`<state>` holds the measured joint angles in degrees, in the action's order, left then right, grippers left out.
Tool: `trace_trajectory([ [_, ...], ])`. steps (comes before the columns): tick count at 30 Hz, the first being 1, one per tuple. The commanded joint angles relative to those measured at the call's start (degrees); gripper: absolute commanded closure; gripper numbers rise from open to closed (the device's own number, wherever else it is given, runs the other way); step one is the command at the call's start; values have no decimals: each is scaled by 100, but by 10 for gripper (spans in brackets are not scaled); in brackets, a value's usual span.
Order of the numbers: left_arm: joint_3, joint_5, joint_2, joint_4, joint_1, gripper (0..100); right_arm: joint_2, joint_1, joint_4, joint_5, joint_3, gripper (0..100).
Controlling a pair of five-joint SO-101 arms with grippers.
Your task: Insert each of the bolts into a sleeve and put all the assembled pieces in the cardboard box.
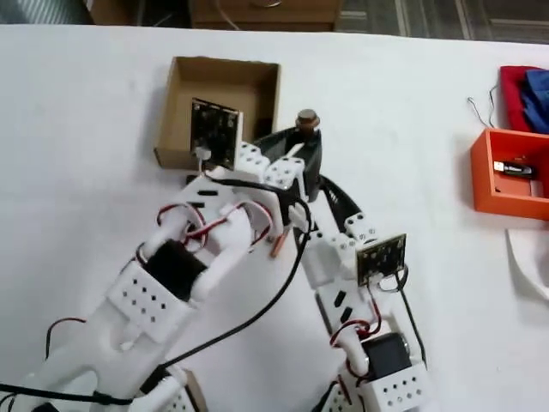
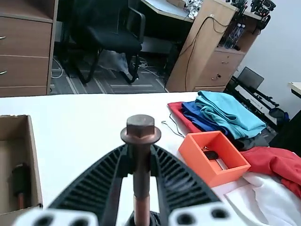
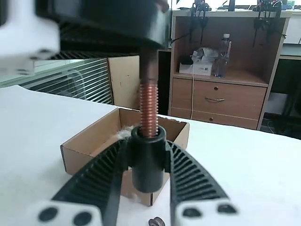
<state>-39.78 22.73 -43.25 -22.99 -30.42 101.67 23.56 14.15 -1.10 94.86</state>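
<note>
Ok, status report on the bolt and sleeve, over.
Left end effector shut on bolt, head up. Right end effector shut on sleeve. Threaded end sits in sleeve mouth, beside cardboard box. Path to box looks open.

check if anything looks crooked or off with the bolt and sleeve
Nothing stands out. The bolt sits straight in the left gripper, its threaded end in line with and just inside the sleeve held by the right gripper, near the cardboard box.
</note>
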Motion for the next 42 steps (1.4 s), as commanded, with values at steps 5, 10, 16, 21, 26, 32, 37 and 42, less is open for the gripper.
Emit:
trace_trajectory([
  [5,303,-79,35,-440,-352,974,84,22,-145,35,-35,976],
  [10,303,-853,9,-1037,-396,974,84,22,-136,35,-35,976],
  [16,303,-949,0,-1609,-378,974,84,22,-136,35,-35,976],
  [21,303,-967,0,-1662,-360,899,84,22,-136,35,-35,976],
  [26,347,-932,-9,-1943,-352,694,84,22,-127,35,-35,976],
  [32,365,-941,-18,-2040,-264,720,84,22,-119,35,-35,976],
  [37,637,-976,-18,-2048,88,741,84,22,-119,35,-35,976],
  [42,989,-976,-18,-2048,334,741,66,22,-119,35,-35,976],
])
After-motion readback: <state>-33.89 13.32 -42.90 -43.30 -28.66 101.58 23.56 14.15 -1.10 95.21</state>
